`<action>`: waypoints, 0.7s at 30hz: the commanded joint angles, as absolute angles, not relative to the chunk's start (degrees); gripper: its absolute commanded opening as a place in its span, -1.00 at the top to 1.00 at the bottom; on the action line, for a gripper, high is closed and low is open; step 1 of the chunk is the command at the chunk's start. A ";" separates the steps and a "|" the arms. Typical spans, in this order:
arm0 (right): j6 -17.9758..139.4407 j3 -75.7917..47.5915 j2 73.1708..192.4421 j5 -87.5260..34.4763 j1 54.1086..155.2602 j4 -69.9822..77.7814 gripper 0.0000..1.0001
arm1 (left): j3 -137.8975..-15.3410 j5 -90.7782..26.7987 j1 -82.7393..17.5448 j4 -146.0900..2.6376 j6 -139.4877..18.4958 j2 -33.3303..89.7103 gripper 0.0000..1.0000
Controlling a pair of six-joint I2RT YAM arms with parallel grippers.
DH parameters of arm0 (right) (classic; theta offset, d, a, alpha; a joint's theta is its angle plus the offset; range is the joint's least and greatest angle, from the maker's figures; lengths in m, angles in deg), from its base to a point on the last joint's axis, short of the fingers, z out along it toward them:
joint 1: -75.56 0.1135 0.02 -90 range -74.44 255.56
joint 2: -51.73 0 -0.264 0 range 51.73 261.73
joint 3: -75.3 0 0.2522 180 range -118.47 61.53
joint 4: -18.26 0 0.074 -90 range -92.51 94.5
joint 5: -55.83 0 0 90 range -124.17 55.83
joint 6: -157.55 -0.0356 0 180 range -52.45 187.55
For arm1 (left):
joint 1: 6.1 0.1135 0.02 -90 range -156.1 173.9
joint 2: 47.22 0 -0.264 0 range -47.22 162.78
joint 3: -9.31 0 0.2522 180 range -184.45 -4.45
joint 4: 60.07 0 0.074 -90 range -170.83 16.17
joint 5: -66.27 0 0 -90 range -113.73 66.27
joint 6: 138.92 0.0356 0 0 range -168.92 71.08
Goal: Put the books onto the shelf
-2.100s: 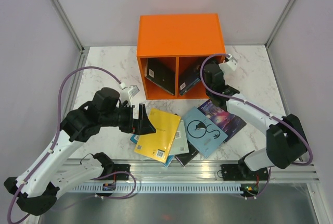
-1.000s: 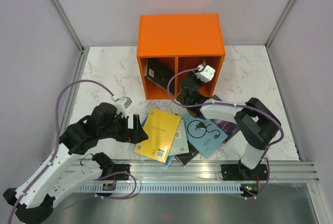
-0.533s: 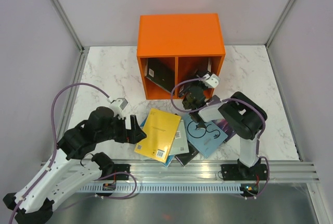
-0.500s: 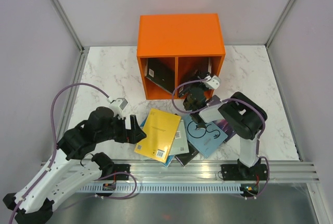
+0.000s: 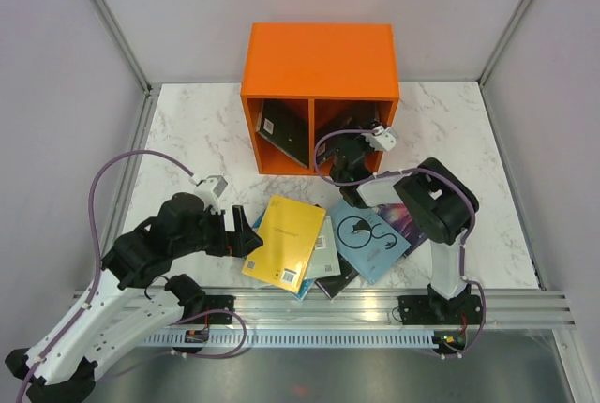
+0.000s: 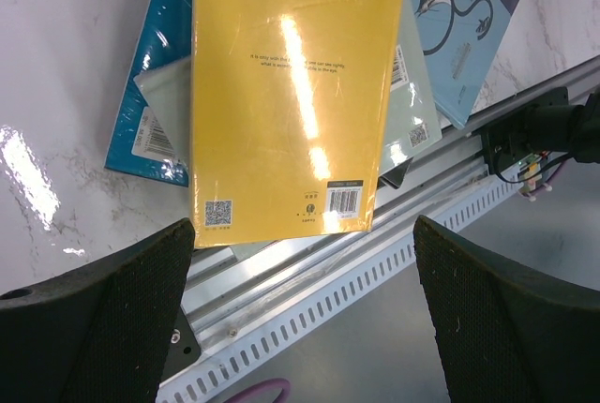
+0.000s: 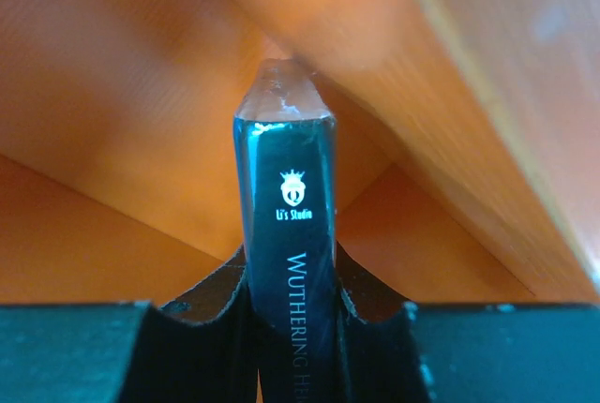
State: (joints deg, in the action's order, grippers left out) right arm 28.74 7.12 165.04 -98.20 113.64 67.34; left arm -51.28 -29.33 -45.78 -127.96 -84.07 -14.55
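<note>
**DESK:** While your right gripper [image 5: 345,153] sits in the mouth of the orange shelf [image 5: 319,56], at 12 o'clock on the marble table [image 5: 187,131], what is it carrying?

**FLOOR:** Your wrist view settles it. The jaws are clamped on the spine of a dark teal book [image 7: 286,206] (the lettering reads "Wuthering"). Its spine faces the camera inside the right compartment, with orange walls around it.

**DESK:** And your left side?

**FLOOR:** Your left gripper [image 5: 247,234] hangs spread wide with nothing between its fingers [image 6: 103,319]. Seen from above, it is at 9 o'clock of the yellow book [image 5: 286,242], which lies flat, barcode side up, on top of the loose pile.

**DESK:** What else is in your pile?

**FLOOR:** A teal book [image 6: 155,75] pokes out from under the yellow one at 9 o'clock. A light blue book [image 5: 367,232] with a cat drawing lies at 3 o'clock, partly over a purple-galaxy book [image 5: 417,220]. The pile sits at 6 o'clock of the shelf, near the table's front edge. One more dark book [image 5: 283,131] leans tilted in the shelf's left compartment.
</note>
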 commanded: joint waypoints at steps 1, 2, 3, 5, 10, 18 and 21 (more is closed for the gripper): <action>25.98 2.57 169.15 -92.62 113.00 45.48 0.99 | -52.08 -28.30 -46.00 -126.56 -86.01 -14.96 -1.00; 24.32 0.12 169.32 -91.22 112.74 40.23 0.93 | -52.43 -28.30 -46.00 -126.65 -85.92 -14.79 -0.99; 23.87 -1.12 169.58 -90.68 112.30 37.66 0.88 | -53.22 -28.21 -46.00 -126.83 -85.92 -14.35 -0.99; 22.64 -3.40 169.67 -89.81 112.12 32.99 0.41 | -54.10 -28.30 -46.00 -127.00 -85.83 -13.91 -0.99; 19.21 -2.63 168.01 -86.11 112.21 25.16 -0.10 | -57.09 -28.21 -45.91 -127.97 -85.66 -12.77 -0.99; 16.13 0.80 163.88 -84.53 113.17 19.09 -0.89 | -59.82 -28.82 -45.91 -129.38 -85.30 -12.15 -0.99; 15.87 1.59 162.12 -84.44 113.88 17.77 -0.96 | -60.61 -29.00 -46.00 -129.90 -85.04 -11.80 -1.00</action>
State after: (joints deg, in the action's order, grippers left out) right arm 15.87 -0.11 165.09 -84.36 113.93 25.18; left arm -58.14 -29.36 -45.78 -128.81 -84.27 -12.45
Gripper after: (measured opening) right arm 0.979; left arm 0.997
